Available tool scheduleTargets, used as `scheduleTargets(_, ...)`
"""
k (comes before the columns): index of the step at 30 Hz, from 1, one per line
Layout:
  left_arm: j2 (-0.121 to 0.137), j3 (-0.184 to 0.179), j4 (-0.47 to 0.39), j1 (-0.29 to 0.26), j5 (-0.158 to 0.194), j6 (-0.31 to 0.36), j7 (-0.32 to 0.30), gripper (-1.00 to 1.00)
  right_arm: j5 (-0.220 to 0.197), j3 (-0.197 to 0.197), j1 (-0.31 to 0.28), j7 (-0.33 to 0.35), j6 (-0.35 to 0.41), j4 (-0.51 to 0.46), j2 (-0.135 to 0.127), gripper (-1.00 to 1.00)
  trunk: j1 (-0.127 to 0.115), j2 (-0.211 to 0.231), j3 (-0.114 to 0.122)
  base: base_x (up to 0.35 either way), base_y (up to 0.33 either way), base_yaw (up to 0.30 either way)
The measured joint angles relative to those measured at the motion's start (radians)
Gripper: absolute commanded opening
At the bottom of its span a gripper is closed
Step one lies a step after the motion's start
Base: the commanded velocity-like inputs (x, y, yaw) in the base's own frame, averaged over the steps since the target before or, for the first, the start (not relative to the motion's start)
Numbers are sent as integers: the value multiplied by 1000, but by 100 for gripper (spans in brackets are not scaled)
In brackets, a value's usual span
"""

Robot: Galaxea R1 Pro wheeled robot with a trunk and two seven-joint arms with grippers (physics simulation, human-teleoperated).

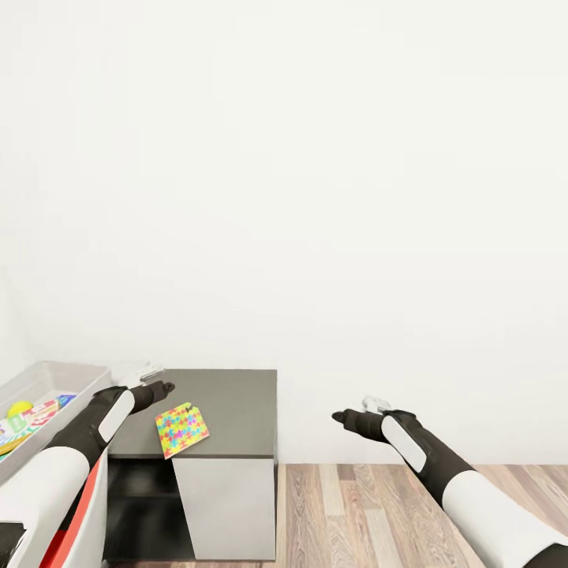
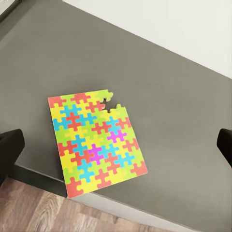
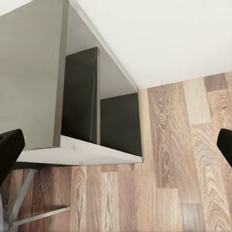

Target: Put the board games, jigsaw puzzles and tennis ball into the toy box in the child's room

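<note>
One jigsaw puzzle [image 1: 181,429], a thin square of multicoloured patches, lies on the low dark grey desk [image 1: 237,402] with a corner past its front edge. In the left wrist view the puzzle [image 2: 96,142] lies flat under my left gripper [image 2: 117,150], whose fingers [image 2: 9,154] stand wide apart and empty. In the head view my left gripper [image 1: 158,388] hovers just left of and behind the puzzle. The light grey toy box [image 1: 55,377] at far left holds the tennis ball [image 1: 19,408] and colourful board games [image 1: 35,422]. My right gripper [image 1: 345,416] is open over the floor. The bed is out of view.
The dark desk has a white front panel [image 1: 225,505] and an open shelf [image 3: 82,96] beneath. A white wall [image 1: 315,197] stands close behind. Wood-plank floor [image 1: 379,513] stretches to the desk's right, and a metal leg [image 3: 29,212] shows in the right wrist view.
</note>
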Motion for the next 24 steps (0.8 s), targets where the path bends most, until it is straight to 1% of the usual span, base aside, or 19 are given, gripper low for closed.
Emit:
scheduleTargets(5,0,-2,0,0,1,1,0,100,-1,0,0,10,0,3,-15,100,0,0,0,11,0,0)
scheduleTargets(8,-2,-6,15,0,2,2,1,100,-1,0,0,12,0,8,-21,100,0,0,0,3,0,0)
scheduleTargets(10,-13,-12,36,-1,1,2,6,100,0,0,0,12,0,15,-23,100,0,0,0,1,0,0)
scheduleTargets(11,-24,-15,48,-2,1,1,14,100,0,-1,0,13,0,18,-23,100,0,0,0,0,0,0)
scheduleTargets(12,-30,-17,54,-3,0,1,21,100,0,-1,0,13,0,19,-23,100,0,0,0,0,0,0)
scheduleTargets(14,-42,-19,76,-8,-9,1,48,100,0,-1,0,14,0,21,-23,100,0,0,0,0,0,0)
scheduleTargets(15,-49,-20,97,-20,-25,0,72,100,1,-1,0,15,0,22,-24,100,0,0,0,0,0,0)
scheduleTargets(18,-56,-20,113,-43,-56,-1,90,100,1,1,0,18,0,23,-24,100,0,0,0,0,0,0)
scheduleTargets(21,-63,-20,119,-68,-78,-1,100,100,1,3,0,19,0,23,-24,100,0,0,0,0,0,0)
scheduleTargets(24,-65,-21,120,-85,-86,-2,103,100,1,4,0,19,0,23,-24,100,0,0,-1,0,0,0)
